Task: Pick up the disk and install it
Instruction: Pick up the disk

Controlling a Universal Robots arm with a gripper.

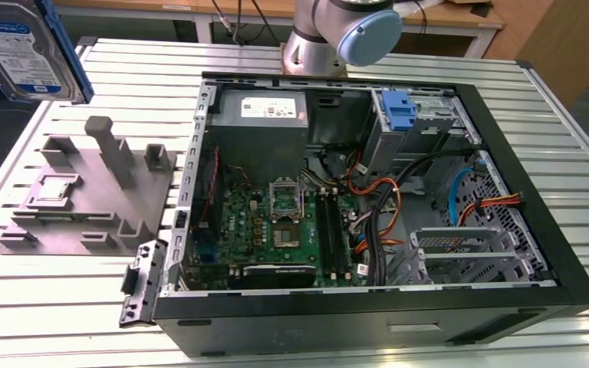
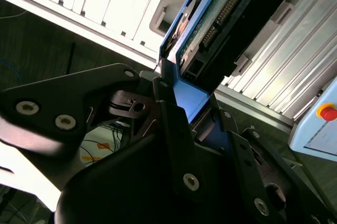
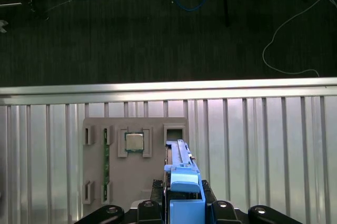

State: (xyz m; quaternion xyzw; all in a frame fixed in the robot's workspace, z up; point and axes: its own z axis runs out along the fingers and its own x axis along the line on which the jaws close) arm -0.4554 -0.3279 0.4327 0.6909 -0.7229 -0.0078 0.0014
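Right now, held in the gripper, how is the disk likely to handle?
Probably stiff: the disk shows no sag held aloft in the exterior view. Likely dense for its size, being a metal slab. The gripper clamps its blue plastic frame, which might flex or slip; the exposed circuit board looks fragile.

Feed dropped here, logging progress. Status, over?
Tool shut on the disk. Disk in the air beside gray fixture, outside the open computer case. Cables bunched inside case.

My arm (image 1: 310, 38): silver-grey tubular body, one round pale-blue joint cap (image 1: 370, 34). My gripper (image 2: 189, 105) is matte black, with angular links (image 2: 79, 103) and silver screws (image 2: 190, 181).
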